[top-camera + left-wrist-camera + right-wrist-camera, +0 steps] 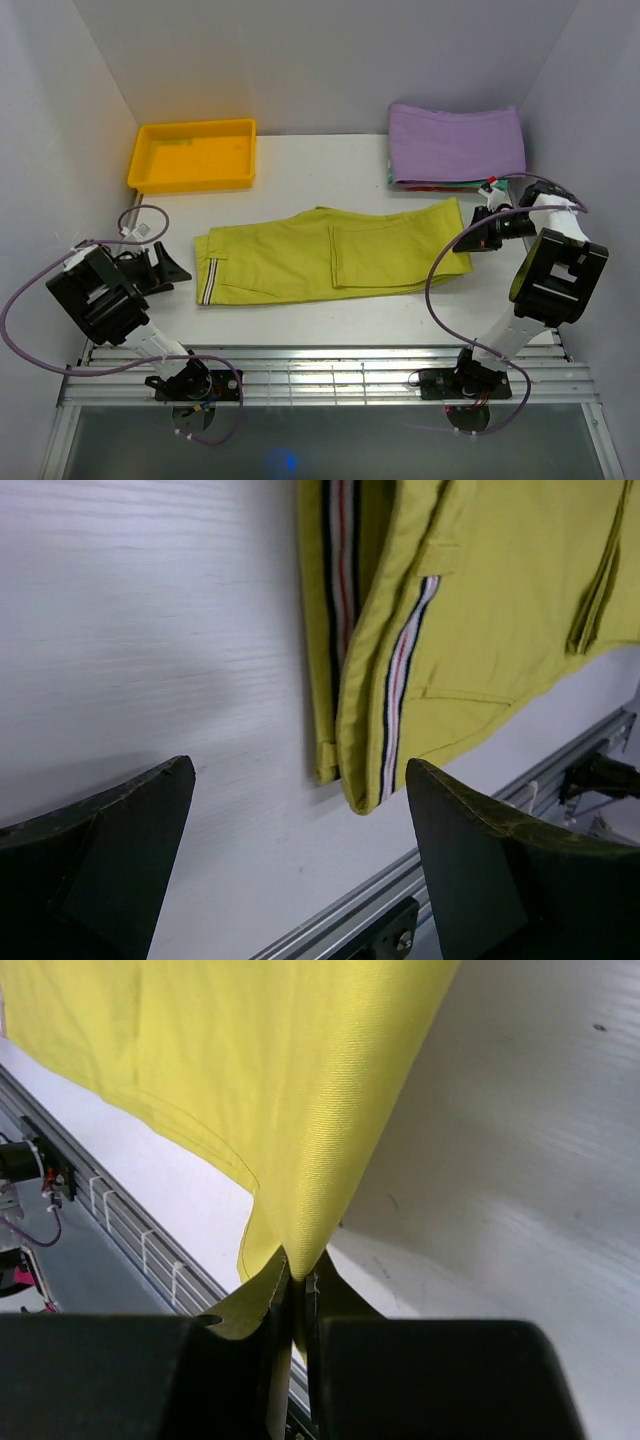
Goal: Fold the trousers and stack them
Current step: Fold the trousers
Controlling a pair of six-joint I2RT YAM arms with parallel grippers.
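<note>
The yellow-green trousers [330, 255] lie across the middle of the table, folded lengthwise, waistband with striped trim [207, 282] at the left. My right gripper [470, 240] is shut on the leg end at the right; in the right wrist view the cloth [280, 1080] is pinched between the jaws [298, 1285] and lifted a little off the table. My left gripper [170, 268] is open and empty, just left of the waistband. In the left wrist view the striped trim [400, 680] lies ahead between the spread fingers [480, 860].
A yellow tray [193, 155] stands at the back left. A purple folded cloth [455, 143] lies on a stack at the back right, just behind my right gripper. A slatted metal rail [320, 375] runs along the table's near edge.
</note>
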